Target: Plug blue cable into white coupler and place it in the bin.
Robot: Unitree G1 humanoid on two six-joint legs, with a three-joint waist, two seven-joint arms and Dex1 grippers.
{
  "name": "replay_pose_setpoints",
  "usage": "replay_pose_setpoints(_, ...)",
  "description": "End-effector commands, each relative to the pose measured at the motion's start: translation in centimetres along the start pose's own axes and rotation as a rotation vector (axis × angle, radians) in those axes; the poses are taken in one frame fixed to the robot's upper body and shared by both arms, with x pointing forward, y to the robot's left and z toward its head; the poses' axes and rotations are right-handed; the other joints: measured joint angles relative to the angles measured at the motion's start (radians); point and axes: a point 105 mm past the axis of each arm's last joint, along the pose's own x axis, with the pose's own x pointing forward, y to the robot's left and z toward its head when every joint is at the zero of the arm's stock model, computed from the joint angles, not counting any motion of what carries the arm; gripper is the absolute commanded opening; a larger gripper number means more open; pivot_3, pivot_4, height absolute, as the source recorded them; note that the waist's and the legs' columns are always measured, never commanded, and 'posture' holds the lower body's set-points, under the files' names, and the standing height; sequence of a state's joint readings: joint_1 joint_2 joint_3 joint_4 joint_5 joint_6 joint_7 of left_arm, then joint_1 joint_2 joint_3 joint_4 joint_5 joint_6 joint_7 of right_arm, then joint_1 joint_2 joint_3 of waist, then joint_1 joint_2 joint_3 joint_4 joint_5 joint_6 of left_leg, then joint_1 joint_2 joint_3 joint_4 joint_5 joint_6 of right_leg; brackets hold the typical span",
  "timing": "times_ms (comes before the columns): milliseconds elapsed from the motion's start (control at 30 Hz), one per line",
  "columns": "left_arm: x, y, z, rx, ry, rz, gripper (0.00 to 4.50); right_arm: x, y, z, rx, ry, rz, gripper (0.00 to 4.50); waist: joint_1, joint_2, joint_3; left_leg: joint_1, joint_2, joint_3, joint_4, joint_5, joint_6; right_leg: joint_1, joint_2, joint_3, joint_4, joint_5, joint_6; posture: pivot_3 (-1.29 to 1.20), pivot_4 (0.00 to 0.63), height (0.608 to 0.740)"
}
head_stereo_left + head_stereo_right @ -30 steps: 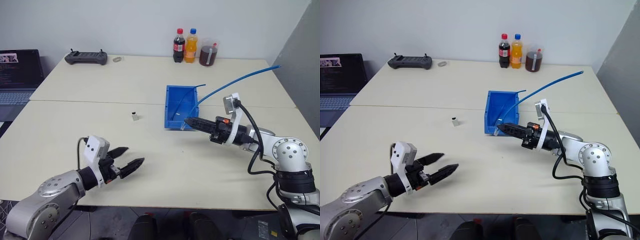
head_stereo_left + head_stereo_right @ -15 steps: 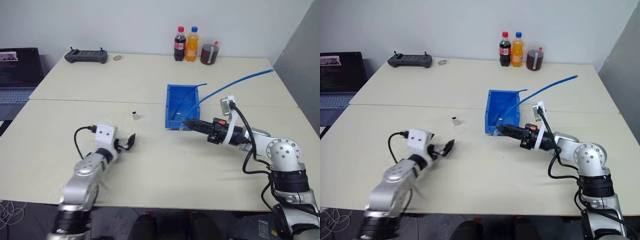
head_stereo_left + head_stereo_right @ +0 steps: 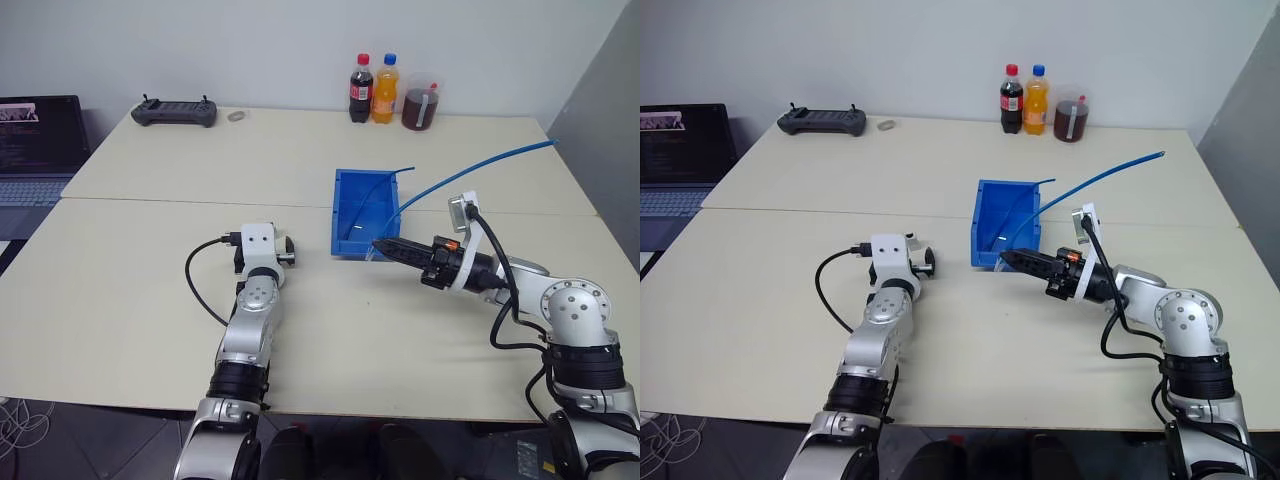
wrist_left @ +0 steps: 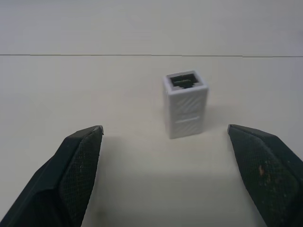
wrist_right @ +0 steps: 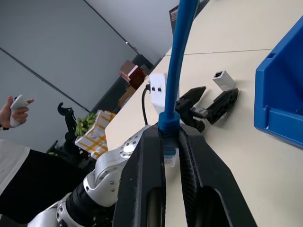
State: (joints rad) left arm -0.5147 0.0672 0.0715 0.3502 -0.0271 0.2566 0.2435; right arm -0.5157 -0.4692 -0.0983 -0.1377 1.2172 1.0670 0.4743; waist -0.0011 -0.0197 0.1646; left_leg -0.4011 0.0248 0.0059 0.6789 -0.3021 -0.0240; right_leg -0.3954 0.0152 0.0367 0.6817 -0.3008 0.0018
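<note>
Left hand advanced across the bench to the white coupler since the earlier frame; right hand unchanged.

Bench (image 3: pixel 140 300) carries the bin (image 3: pixel 362 214) near its middle, open top up, lower lip facing the right hand (image 3: pixel 378 243). Blue cable (image 3: pixel 480 168) arcs from the far right bench edge over the bin's near right corner into that hand, whose fingers are clamped together on the cable just behind its clear plug, tips just in front of the bin's lip. Left hand (image 4: pixel 165 137) has fingers (image 4: pixel 78 156) wide apart, either side of the white coupler (image 4: pixel 185 104), not touching. Coupler stands upright on the bench, dark opening up, well left of the bin.
</note>
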Motion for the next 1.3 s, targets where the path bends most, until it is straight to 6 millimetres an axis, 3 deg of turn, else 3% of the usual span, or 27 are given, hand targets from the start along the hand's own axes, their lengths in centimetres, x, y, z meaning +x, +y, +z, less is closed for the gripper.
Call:
replay_pose_setpoints(33, 0.9, 0.0, 0.8, -0.038, -0.02, 0.034, 4.43, -0.3, 0.8, 0.7, -0.038, -0.026, 0.015, 0.14, 0.0, 0.0, 0.0, 0.0, 0.0, 0.0, 0.0, 0.0, 0.0, 0.0, 0.0, 0.0, 0.0, 0.0, 0.0, 0.0, 0.15, 0.74)
replay_pose_setpoints(300, 2.5, -2.0, 0.8, -0.061, -0.007, -0.046, 4.43, -0.5, 1.2, -0.1, -0.02, -0.017, 0.011, 0.14, 0.001, 0.0, 0.0, 0.0, 0.0, 0.0, 0.0, 0.0, 0.0, 0.0, 0.0, 0.0, 0.0, 0.0, 0.0, 0.0, 0.15, 0.74)
replay_pose_setpoints(400, 2.5, -2.7, 0.8, -0.056, -0.008, -0.068, 4.04, -0.6, 1.2, -0.1, -0.019, -0.022, 0.005, 0.14, 0.001, 0.0, 0.0, 0.0, 0.0, 0.0, 0.001, 0.0, 0.0, 0.0, 0.0, 0.0, 0.0, 0.0, 0.0, 0.0, 0.15, 0.74)
replay_pose_setpoints(633, 1.6, -3.5, 0.6, -0.058, -0.001, -0.072, 2.42, -0.6, 1.1, -0.1, -0.015, -0.032, -0.002, 0.14, 0.002, 0.0, 0.0, 0.0, 0.0, 0.0, 0.001, 0.0, -0.001, 0.0, 0.0, 0.0, 0.001, 0.0, 0.0, 0.0, 0.15, 0.74)
replay_pose_setpoints(900, 1.0, -2.3, 0.0, -0.071, 0.031, -0.001, 0.81, -0.4, 1.1, -0.3, -0.006, -0.03, 0.003, 0.14, 0.001, 0.0, 0.0, 0.0, 0.0, 0.0, 0.001, 0.0, -0.001, 0.0, 0.0, 0.0, 0.001, 0.0, 0.0, 0.0, 0.15, 0.74)
replay_pose_setpoints(1100, 1.4, -1.7, 0.2, -0.084, 0.032, -0.015, 0.79, -0.4, 1.0, -0.2, -0.005, -0.033, -0.002, 0.14, 0.0, 0.0, 0.0, 0.001, 0.0, 0.0, 0.001, 0.0, 0.0, 0.0, 0.0, 0.0, 0.002, 0.0, 0.0, 0.0, 0.15, 0.74)
replay_pose_setpoints(1233, 0.7, -2.9, 1.0, -0.019, -0.005, -0.282, 0.79, -0.3, 0.8, -0.1, -0.016, -0.038, -0.009, 0.14, -0.003, 0.0, 0.0, 0.002, 0.0, 0.0, 0.001, 0.001, -0.001, 0.0, 0.0, 0.0, 0.003, 0.0, 0.0, 0.0, 0.15, 0.74)
replay_pose_setpoints(1300, -2.1, -2.9, 1.0, 0.071, -0.035, -0.622, 0.79, -0.3, 1.0, -0.2, -0.053, -0.011, -0.001, 0.14, -0.007, 0.0, 0.0, 0.002, 0.0, 0.0, 0.001, 0.003, -0.005, 0.0, 0.001, 0.0, 0.004, 0.0, 0.0, 0.0, 0.15, 0.74)
